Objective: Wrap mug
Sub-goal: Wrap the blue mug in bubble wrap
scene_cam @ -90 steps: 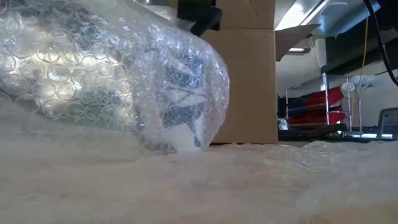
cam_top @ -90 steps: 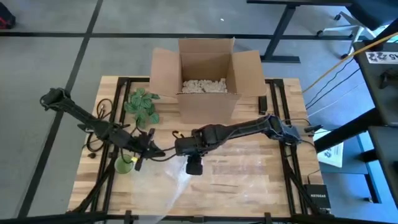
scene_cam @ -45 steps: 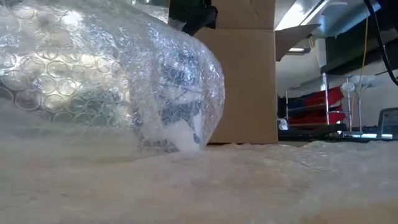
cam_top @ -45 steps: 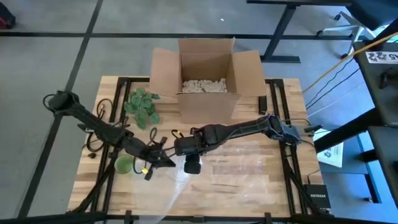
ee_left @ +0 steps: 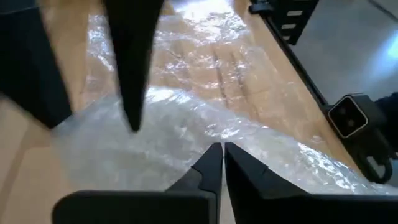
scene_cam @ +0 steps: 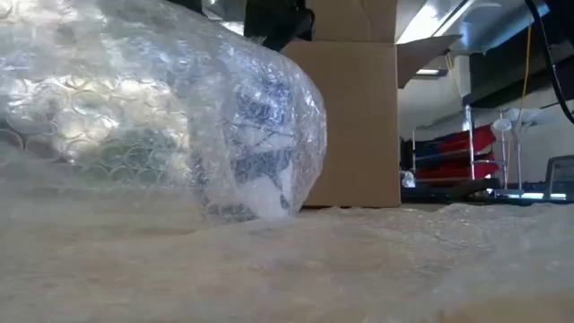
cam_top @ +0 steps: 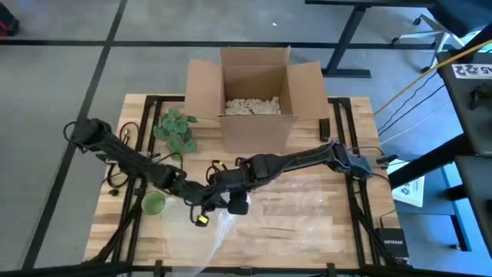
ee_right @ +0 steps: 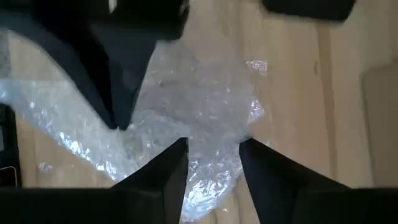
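Observation:
A sheet of clear bubble wrap (cam_top: 284,223) lies on the wooden table, and its left part is gathered up into a raised bundle (scene_cam: 161,117). My right gripper (cam_top: 221,187) is over that bundle, open, with nothing between its fingers. My left gripper (cam_top: 206,200) is shut and stands close beside it, with its tips (ee_left: 222,149) at the raised fold. A lime-green mug (cam_top: 154,203) stands upright on the table left of both grippers, and neither touches it. My right gripper holds nothing between its two fingers, which come from above and point down. The fingers are apart. The wrap rises to the fingers as a dome, and the rest of the sheet lies on the table. My left gripper has its shut tips against the wrap's raised fold (ee_left: 186,127). I cannot tell whether they touch it.
An open cardboard box (cam_top: 254,100) with pale filling stands at the table's far middle. A green plant sprig (cam_top: 177,129) lies left of the box. Cables run along the table's left side. The flat part of the wrap covers the near middle of the table.
My left gripper has moved from beside the mug toward the table's right and near edges, ending next to my right gripper. The mug has stayed where it was. The wrap bundle has only shifted slightly.

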Tool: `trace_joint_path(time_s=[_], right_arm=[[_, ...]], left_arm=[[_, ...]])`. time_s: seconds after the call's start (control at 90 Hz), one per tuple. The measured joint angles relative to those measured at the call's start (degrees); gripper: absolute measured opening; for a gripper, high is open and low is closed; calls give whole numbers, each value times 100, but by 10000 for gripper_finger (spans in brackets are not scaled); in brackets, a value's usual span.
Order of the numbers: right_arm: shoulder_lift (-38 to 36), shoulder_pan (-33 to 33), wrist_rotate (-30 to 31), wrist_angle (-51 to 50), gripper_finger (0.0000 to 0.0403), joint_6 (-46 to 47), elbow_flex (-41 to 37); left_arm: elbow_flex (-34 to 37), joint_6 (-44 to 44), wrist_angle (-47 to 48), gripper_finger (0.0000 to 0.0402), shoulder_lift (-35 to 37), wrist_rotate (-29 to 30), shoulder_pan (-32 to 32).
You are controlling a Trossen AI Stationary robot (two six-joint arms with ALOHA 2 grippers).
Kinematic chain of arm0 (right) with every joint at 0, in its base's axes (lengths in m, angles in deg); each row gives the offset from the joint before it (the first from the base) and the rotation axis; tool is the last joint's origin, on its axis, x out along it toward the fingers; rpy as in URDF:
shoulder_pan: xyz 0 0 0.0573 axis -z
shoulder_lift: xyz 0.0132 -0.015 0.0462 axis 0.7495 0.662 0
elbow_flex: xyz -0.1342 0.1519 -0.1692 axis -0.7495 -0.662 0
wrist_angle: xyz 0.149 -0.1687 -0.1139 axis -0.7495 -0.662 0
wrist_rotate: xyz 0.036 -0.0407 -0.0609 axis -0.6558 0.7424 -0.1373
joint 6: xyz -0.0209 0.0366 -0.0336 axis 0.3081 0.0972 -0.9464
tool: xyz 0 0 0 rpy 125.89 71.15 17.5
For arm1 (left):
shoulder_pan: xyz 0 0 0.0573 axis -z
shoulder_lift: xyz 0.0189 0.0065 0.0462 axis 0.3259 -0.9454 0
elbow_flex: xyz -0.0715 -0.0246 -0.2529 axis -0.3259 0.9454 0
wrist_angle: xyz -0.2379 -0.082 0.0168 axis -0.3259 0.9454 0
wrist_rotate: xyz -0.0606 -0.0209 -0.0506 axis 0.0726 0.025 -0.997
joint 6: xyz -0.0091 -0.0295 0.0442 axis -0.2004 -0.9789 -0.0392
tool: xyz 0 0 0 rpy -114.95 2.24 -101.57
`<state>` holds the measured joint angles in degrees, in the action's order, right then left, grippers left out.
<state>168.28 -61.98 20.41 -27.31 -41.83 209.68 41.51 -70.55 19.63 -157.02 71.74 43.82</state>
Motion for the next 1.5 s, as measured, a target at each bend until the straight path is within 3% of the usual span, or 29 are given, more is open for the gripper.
trace_joint_path(time_s=[0.422,0.833,0.933,1.1,1.5], right_arm=[[-33,-42,-3,-98,133,58,4],[-657,-365,1233,-339,131,487,20],[-667,-460,1161,-435,107,582,20],[-667,-584,1188,-386,13,601,-46],[-666,-612,1220,1612,1,793,-1685]], left_arm=[[-63,-197,288,0,-239,384,-36],[-63,-203,332,0,-239,367,-61],[-56,-198,294,0,-217,367,-61],[-55,-180,221,0,-171,369,-9],[-54,-106,190,0,-171,369,83]])
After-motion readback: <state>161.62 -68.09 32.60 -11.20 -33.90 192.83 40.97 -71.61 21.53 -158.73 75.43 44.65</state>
